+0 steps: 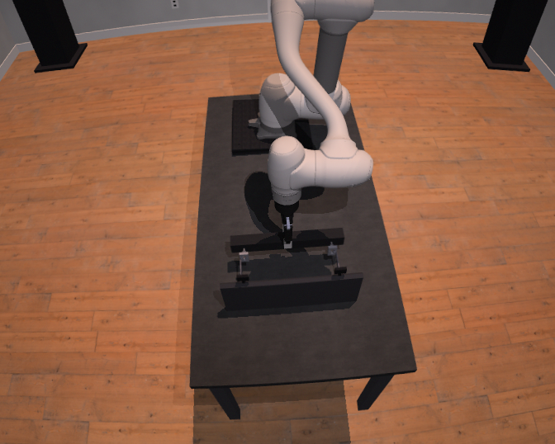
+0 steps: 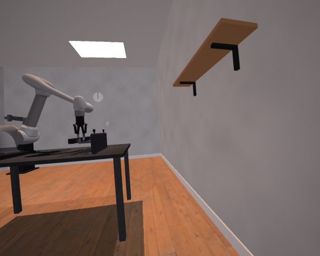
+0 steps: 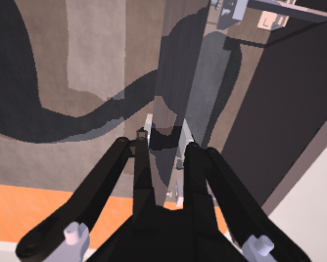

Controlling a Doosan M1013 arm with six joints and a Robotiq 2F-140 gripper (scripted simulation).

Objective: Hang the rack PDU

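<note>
The rack PDU [image 1: 258, 241] [image 2: 72, 140] [image 3: 173, 73] is a long black bar. My gripper [image 1: 287, 240] [image 2: 80, 137] [image 3: 164, 124] is shut on its middle and holds it level a little above the table [image 1: 301, 351] [image 2: 112, 148]. Two small grey keyhole plates [image 1: 243, 255] [image 1: 332, 250] sit on thin level rods just in front of the PDU; one shows at the top of the wrist view [image 3: 229, 11]. The rods reach out from a black upright panel [image 1: 291, 293] [image 2: 98, 142]. The buttons on the PDU's back are hidden.
A black ribbed mat [image 1: 243, 125] lies by the arm's base at the table's far end. A wooden shelf [image 2: 213, 50] hangs high on the side wall. Two black pillars [image 1: 48, 35] [image 1: 506, 32] stand on the floor far behind.
</note>
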